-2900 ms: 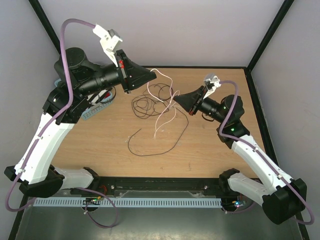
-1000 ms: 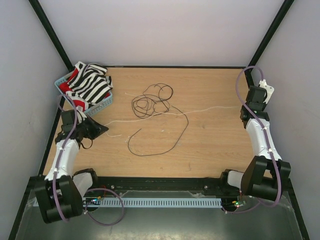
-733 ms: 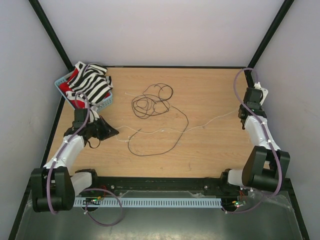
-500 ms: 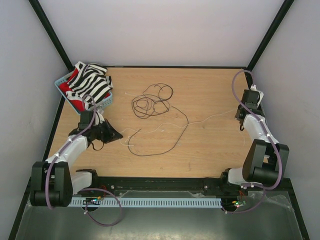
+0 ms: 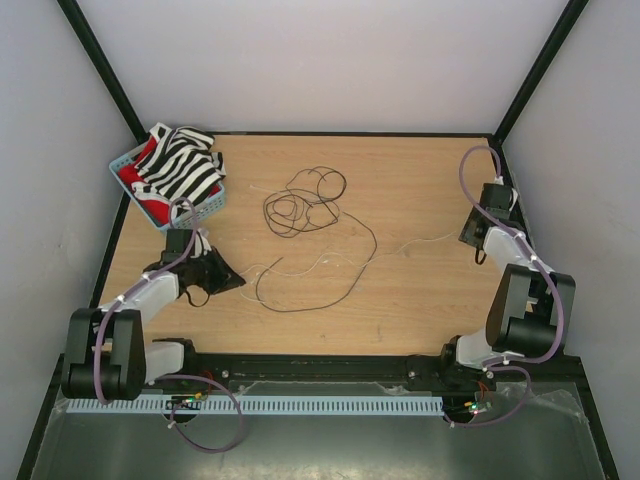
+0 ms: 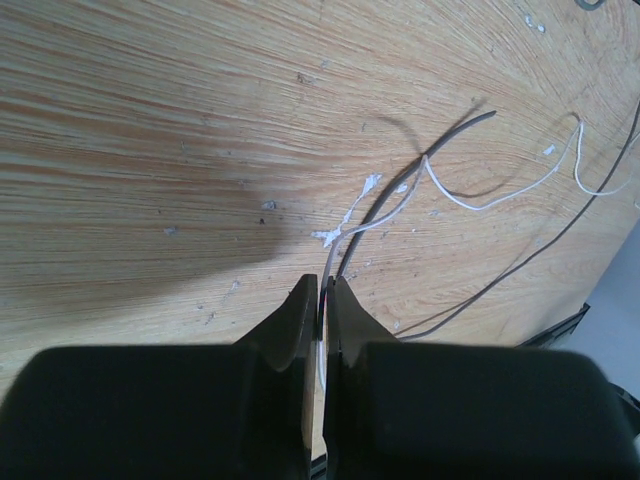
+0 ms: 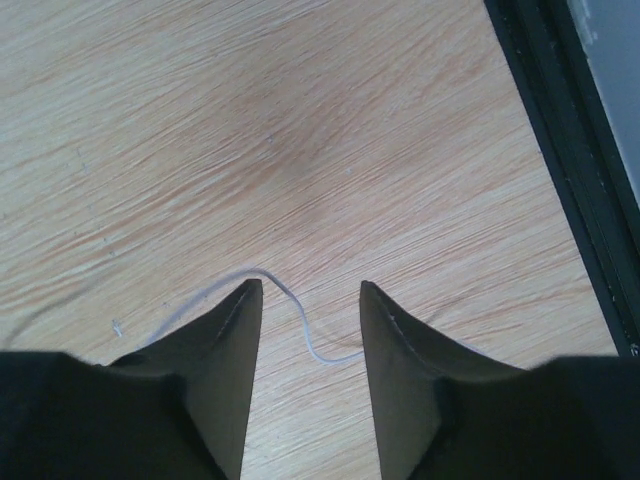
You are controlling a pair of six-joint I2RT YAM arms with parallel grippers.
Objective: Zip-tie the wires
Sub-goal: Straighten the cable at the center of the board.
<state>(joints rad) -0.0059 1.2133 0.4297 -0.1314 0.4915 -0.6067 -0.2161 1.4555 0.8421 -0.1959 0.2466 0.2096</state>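
The wires lie mid-table: a dark tangle [image 5: 300, 205], a long dark loop [image 5: 335, 290], and a pale strand [image 5: 400, 248] running slack across the wood. My left gripper [image 5: 238, 282] is low at the left. In the left wrist view its jaws [image 6: 322, 283] are pressed almost together on the pale strand [image 6: 470, 203], beside a dark wire end [image 6: 440, 140]. My right gripper [image 5: 468, 232] is near the right edge. In the right wrist view it [image 7: 307, 287] stands open, and the pale strand's curled end [image 7: 310, 340] lies loose on the table between the fingers.
A blue basket [image 5: 203, 213] holding striped black-and-white and red cloth [image 5: 180, 170] stands at the back left corner. The black frame rail [image 7: 560, 150] runs close beside my right gripper. Small white flecks dot the wood near the left gripper.
Both arms swung inward and the taut pale strand went slack. The right gripper opened and let the strand's end drop. The left gripper slid right, still pinching the strand.
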